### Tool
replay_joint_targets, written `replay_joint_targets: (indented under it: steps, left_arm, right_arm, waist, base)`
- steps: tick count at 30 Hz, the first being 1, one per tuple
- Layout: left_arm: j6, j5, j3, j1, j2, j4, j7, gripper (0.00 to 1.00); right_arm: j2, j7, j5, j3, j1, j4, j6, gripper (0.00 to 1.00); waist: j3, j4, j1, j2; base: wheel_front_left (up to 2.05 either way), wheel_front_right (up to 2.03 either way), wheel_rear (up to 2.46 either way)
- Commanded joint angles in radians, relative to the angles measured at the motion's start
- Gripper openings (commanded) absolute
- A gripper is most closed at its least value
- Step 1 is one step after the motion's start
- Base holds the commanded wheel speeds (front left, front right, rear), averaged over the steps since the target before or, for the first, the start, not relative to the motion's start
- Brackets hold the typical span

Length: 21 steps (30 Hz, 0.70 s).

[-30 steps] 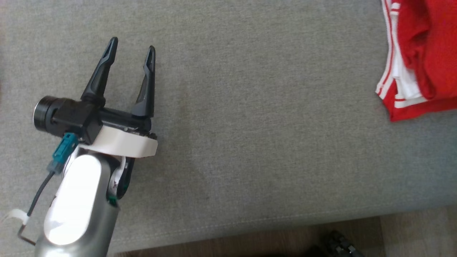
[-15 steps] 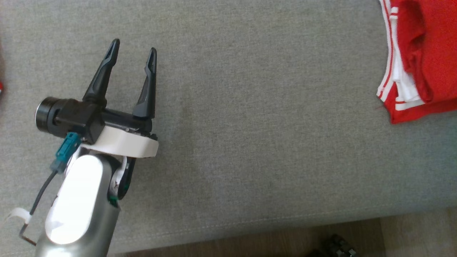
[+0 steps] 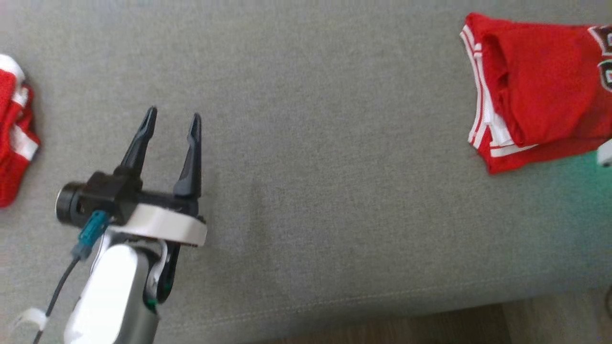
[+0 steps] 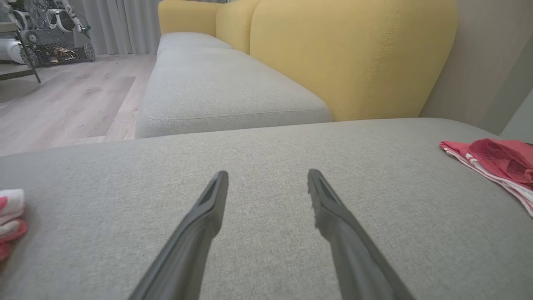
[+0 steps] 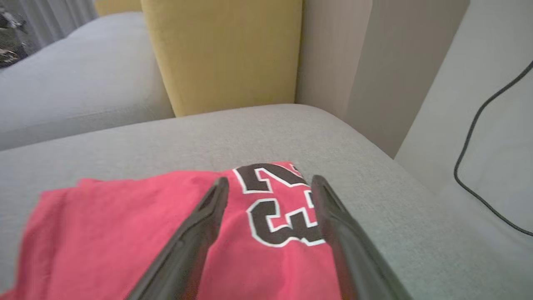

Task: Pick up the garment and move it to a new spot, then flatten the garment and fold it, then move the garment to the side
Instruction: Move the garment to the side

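Red folded garment (image 3: 540, 95), white-striped edges

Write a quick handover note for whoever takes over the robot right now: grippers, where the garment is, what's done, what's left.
Left gripper: open, empty, over the bare grey cushion.
Right gripper: open, holding nothing, fingers poised over the red jersey near its number.
The red jersey lies folded at the cushion's right end.
A second red garment sits bunched at the cushion's left edge.
Done: folding and the move to the side look finished.
Left: probably pull the right arm clear; the second garment may come next.
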Motion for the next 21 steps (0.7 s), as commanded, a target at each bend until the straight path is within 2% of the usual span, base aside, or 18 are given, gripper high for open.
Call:
replay_joint_targets:
  steps: [1,6,13,21]
  left_arm:
    - [0.006,-0.005,0.039,-0.003,0.017,-0.030,-0.009,1.00]
    - [0.026,-0.024,0.063,0.049,0.019,-0.038,-0.010,1.00]
    - [0.035,-0.034,0.077,0.086,0.025,-0.047,-0.012,1.00]
    - [0.042,-0.047,0.088,0.152,0.035,-0.061,-0.012,1.00]
  right_arm:
    - [-0.004,-0.012,0.002,0.016,0.022,-0.041,0.007,1.00]
    - [0.066,-0.010,0.003,0.013,0.157,-0.270,0.007,1.00]
    - [0.191,0.082,-0.050,0.037,0.308,-0.605,0.007,1.00]
    - [0.283,0.179,-0.095,0.062,0.469,-0.822,0.007,1.00]
  waist:
    - [-0.033,0.000,0.0000,0.0000]
    - [-0.081,0.018,0.0000,0.0000]
    - [-0.126,0.062,0.0000,0.0000]
    - [-0.201,0.099,0.0000,0.0000]
  base:
    - [0.00,0.00,0.00]
    - [0.00,0.00,0.00]
    - [0.00,0.00,0.00]
    - [0.00,0.00,0.00]
